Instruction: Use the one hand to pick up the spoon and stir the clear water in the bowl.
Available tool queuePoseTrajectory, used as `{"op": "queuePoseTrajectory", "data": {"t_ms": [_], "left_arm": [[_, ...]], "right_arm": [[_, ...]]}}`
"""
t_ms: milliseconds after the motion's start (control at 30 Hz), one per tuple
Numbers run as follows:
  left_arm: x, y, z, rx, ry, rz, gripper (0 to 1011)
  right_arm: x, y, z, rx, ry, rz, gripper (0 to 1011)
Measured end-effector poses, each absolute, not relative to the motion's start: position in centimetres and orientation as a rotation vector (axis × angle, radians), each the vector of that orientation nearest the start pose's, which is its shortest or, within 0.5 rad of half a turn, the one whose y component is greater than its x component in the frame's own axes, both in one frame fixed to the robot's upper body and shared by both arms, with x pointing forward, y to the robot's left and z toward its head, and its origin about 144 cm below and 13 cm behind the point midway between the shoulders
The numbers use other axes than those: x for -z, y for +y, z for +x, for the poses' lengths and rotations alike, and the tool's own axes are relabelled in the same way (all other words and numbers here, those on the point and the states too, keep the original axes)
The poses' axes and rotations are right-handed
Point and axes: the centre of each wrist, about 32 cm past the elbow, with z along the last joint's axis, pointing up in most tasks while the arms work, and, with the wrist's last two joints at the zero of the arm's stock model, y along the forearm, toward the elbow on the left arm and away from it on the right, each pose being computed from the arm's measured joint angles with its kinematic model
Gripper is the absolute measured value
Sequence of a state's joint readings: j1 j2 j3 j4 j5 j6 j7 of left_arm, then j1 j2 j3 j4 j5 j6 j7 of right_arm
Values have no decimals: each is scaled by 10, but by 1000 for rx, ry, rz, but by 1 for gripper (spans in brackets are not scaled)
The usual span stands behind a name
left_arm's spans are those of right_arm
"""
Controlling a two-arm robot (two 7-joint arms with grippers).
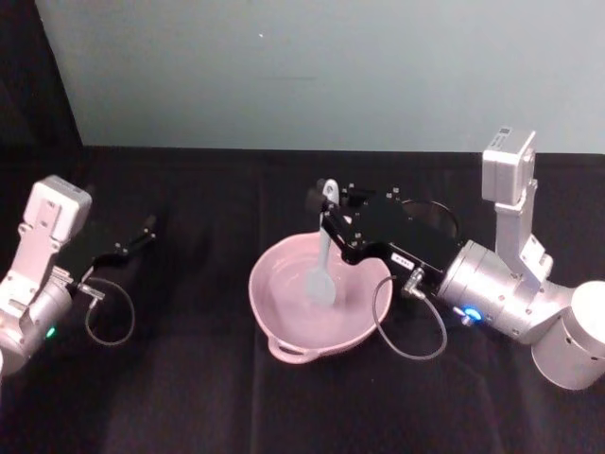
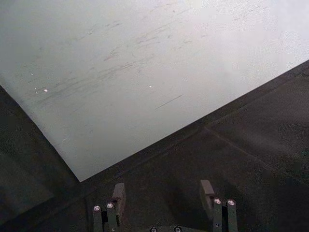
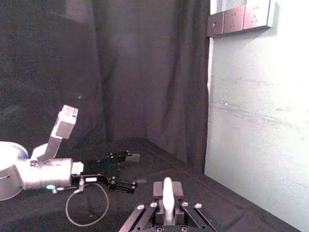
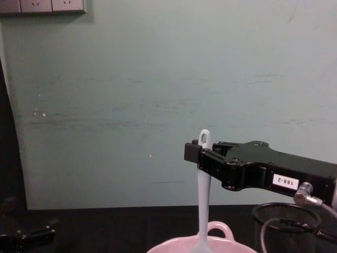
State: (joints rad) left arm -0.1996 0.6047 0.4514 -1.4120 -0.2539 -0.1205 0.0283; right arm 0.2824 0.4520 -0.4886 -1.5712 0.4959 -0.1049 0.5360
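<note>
A black cloth covers the table (image 1: 189,397). Behind it is a pale green wall (image 4: 105,105) with faint scuffs, and a row of wall sockets (image 4: 42,5) is set high up on it. A dark curtain (image 3: 135,72) hangs at the robot's left side of the room.

The spoon (image 1: 325,255) is white plastic with a long, slim handle. Its small loop hole stands just above the jaws, and its rounded, oval head is at the bottom. It stands nearly upright, and the right gripper (image 1: 329,213) has its jaws pinching the upper handle just under the loop. The handle runs straight down from the jaws, and the head is inside the bowl (image 1: 274,284), low against its floor.

The bowl is pale pink and round, with a small arched loop handle on its rim. It sits on the cloth directly below the jaws. A black wire-mesh cup (image 4: 279,221) stands behind the gripper's body, back toward the wrist.

The left gripper (image 2: 162,193) is well apart from the bowl, over bare cloth on the robot's left. Its jaws are spread wide with nothing between them.
</note>
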Motion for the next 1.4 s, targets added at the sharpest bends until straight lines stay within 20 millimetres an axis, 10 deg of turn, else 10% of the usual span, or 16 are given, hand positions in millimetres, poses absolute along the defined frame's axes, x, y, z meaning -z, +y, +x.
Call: {"op": "queuePoseTrajectory", "data": {"t_ms": [1400], "left_arm": [[-1140, 310, 489, -1248, -285, 304, 1011]], "right_arm": [[-1178, -194, 517, 559, -76, 107, 114]]}}
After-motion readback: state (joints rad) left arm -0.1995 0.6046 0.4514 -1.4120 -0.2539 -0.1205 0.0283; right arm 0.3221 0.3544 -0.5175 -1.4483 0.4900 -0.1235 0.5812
